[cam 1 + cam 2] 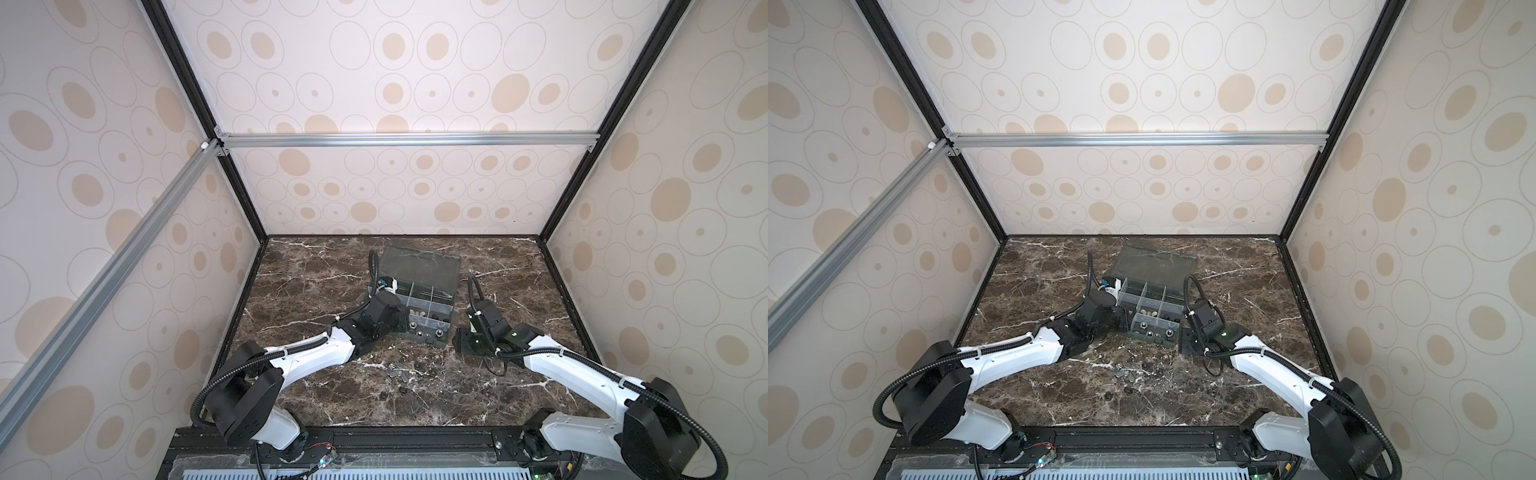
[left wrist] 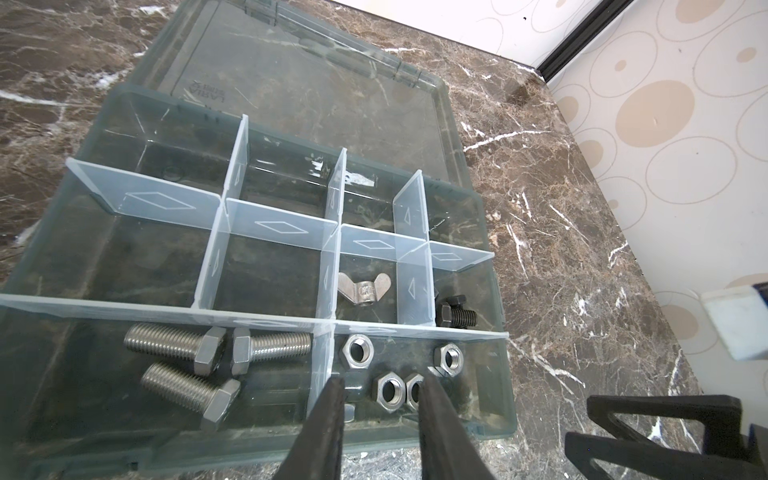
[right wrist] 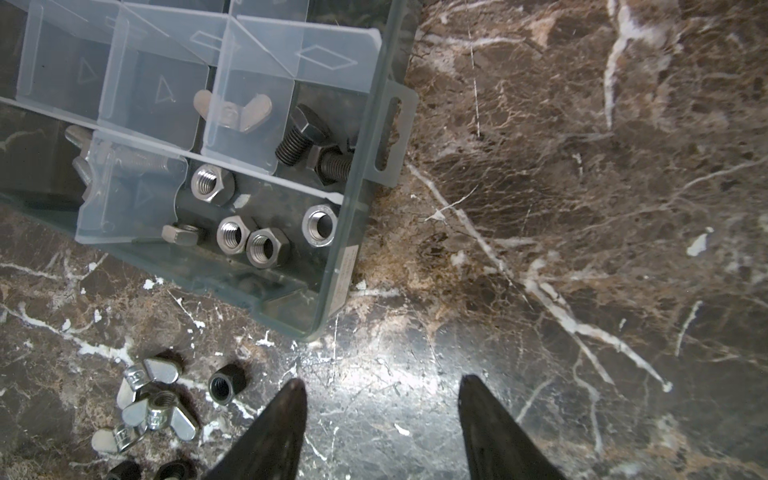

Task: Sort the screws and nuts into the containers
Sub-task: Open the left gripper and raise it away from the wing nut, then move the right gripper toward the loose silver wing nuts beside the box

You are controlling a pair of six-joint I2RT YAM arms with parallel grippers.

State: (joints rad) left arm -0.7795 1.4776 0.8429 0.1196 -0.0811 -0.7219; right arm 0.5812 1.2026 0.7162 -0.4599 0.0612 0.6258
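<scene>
Wing nuts (image 3: pixel 153 411) and black nut (image 3: pixel 227 387) lie beside organizer box (image 3: pixel 347 249) corner.

Marble table (image 1: pixel 316 282): organizer box (image 1: pixel 441 291), loose nuts (image 1: pixel 397 371).

Only real lettering is embossed on the box (image 2: pixel 505 374) lid (image 2: pixel 299 79), near one corner: it shows mirrored through the plastic, looks like "VARIA" with a smaller line under it, not legible enough to confirm. The pale dividers (image 2: pixel 166 199) carry outline symbols, diamonds on the long cross walls and triangles on the short ones. There are stamped characters on the wing nut (image 2: pixel 363 289) in its cell and on the loose wing nuts (image 3: pixel 153 411) on the counter (image 3: pixel 582 208), plus a pale sticker (image 3: pixel 347 266) on the box end wall, all too small to read.
</scene>
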